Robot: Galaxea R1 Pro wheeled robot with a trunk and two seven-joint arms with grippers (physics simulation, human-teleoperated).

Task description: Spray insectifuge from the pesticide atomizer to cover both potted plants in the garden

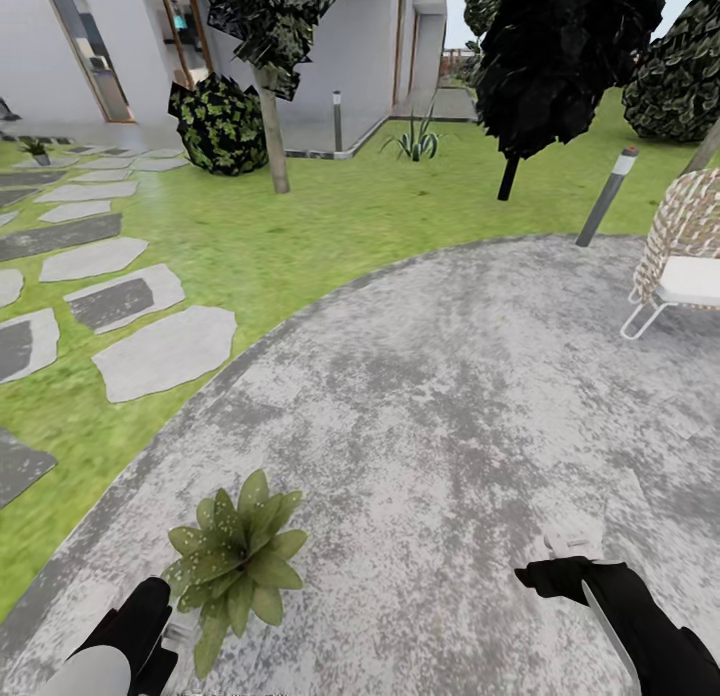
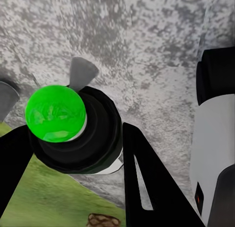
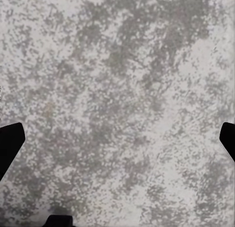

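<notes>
Head view: robot stands on the round grey patio (image 1: 450, 396) in the garden, lawn (image 1: 330, 216) curving round it beyond the edge. One potted plant (image 1: 238, 561), a low rosette of pale-speckled green leaves, sits on the gravel near the patio's edge, just beside the left gripper (image 1: 180, 631).

Left gripper: its dark fingers (image 2: 147, 183) are pinched on the atomizer (image 2: 78, 134), seen end-on in the left wrist view as a dark round body with a bright green cap facing the camera. In the head view a pale bit of the bottle shows at the gripper, touching or nearly touching the plant's lower leaves; cannot tell which.

Right gripper (image 1: 565, 556): low on the right over bare gravel, well apart from the plant. In the right wrist view its dark fingertips (image 3: 10, 141) sit at opposite edges, spread wide, nothing between them.

Surroundings: grey stepping stones (image 1: 165, 351) cross the lawn on the left; a wicker chair (image 1: 685, 246) stands at the patio's right edge, a slanted bollard lamp (image 1: 607, 196) near it. Dark bush (image 1: 220, 124) and trees by the house (image 1: 350, 46) behind.
</notes>
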